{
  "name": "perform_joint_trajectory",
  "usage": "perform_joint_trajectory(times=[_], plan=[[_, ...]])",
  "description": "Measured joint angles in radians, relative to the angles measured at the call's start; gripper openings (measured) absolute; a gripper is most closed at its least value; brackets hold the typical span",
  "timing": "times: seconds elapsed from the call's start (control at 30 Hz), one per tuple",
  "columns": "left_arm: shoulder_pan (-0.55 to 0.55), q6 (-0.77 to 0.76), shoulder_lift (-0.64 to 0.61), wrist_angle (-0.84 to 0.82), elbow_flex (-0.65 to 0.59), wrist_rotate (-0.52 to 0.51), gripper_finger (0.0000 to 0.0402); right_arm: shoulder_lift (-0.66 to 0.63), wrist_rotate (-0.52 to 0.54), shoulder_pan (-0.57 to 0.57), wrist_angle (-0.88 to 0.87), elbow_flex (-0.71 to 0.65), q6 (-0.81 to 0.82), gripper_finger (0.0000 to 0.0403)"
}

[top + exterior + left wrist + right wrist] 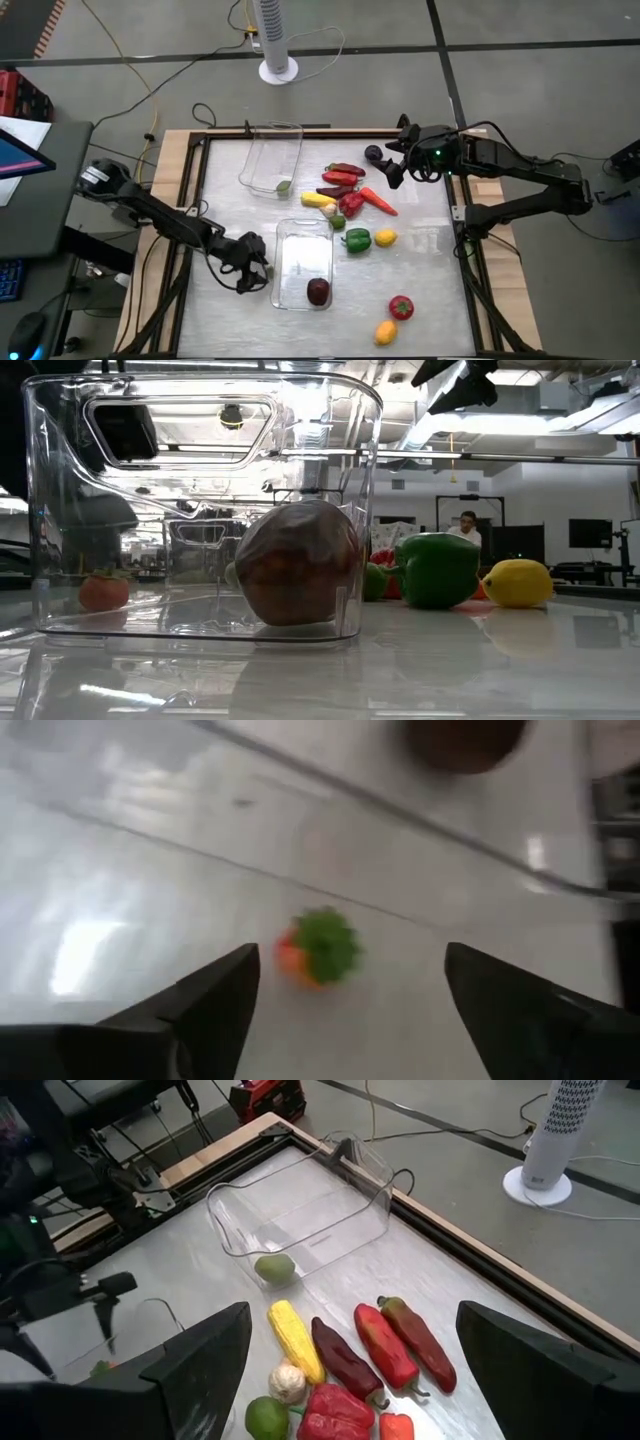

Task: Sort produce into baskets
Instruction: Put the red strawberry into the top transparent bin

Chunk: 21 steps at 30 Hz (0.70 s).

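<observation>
My left gripper (252, 266) is open and low over the table, just left of the near clear basket (290, 232). Between its fingers (350, 958) a small orange-red fruit with a green leafy top (316, 949) lies on the table, untouched; it also shows through the basket in the low view (103, 592). The near basket holds a dark red plum (318, 291). The far basket (262, 150) holds a green lime (283, 185). My right gripper (386, 166) is open and empty, raised beyond the produce pile (352, 1316).
The pile lies mid-table: red peppers (345, 172), a yellow piece (318, 200), a carrot (378, 201), a green pepper (357, 240), a lemon (385, 238). A tomato (401, 307) and another lemon (385, 331) lie near the front. A wooden rim (170, 170) frames the table.
</observation>
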Motion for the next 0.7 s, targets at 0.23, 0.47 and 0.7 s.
perform_joint_trajectory(times=[0.23,0.47,0.7], plan=[[-0.013,0.098,0.028,0.001,0.046,-0.117,0.0315,0.000,0.001,0.000,-0.001,0.000,-0.003,0.0379],[-0.016,0.144,0.028,-0.076,0.046,-0.120,0.0296,0.000,0.001,0.000,-0.001,0.000,-0.011,0.0379],[-0.019,0.259,0.045,-0.036,0.046,-0.134,0.0271,0.000,0.001,0.000,-0.008,0.000,-0.036,0.0379]])
